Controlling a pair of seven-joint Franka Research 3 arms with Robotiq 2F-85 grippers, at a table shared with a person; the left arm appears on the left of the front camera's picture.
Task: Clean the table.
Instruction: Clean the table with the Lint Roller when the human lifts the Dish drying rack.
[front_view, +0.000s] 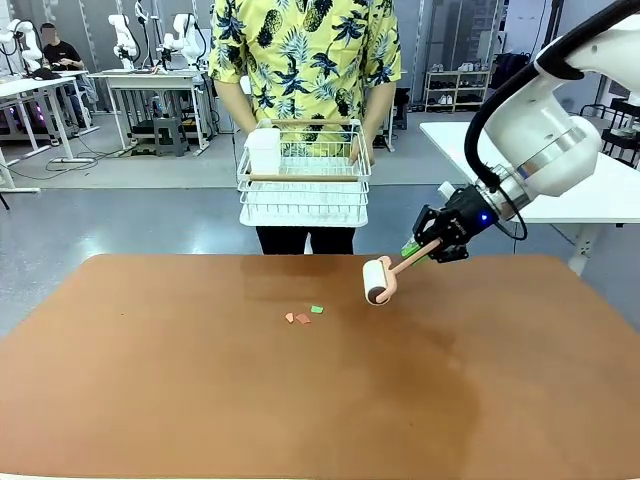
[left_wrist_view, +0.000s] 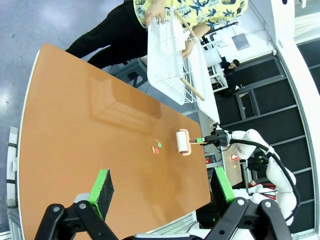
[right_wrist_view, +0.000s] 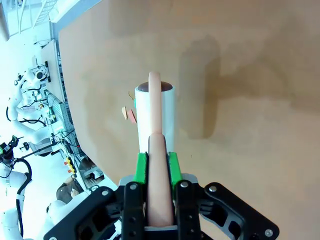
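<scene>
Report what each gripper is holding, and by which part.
The right gripper holds the lint roller by the end of its pink handle, pads shut on it. The left gripper is open and holds nothing.

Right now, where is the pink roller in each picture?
Front view: roller right of centre, in the right end effector.
Left wrist view: roller just right of centre.
Right wrist view: roller dead centre, pointing up.
Shared landmark: the coloured scraps on the table near it.
</scene>
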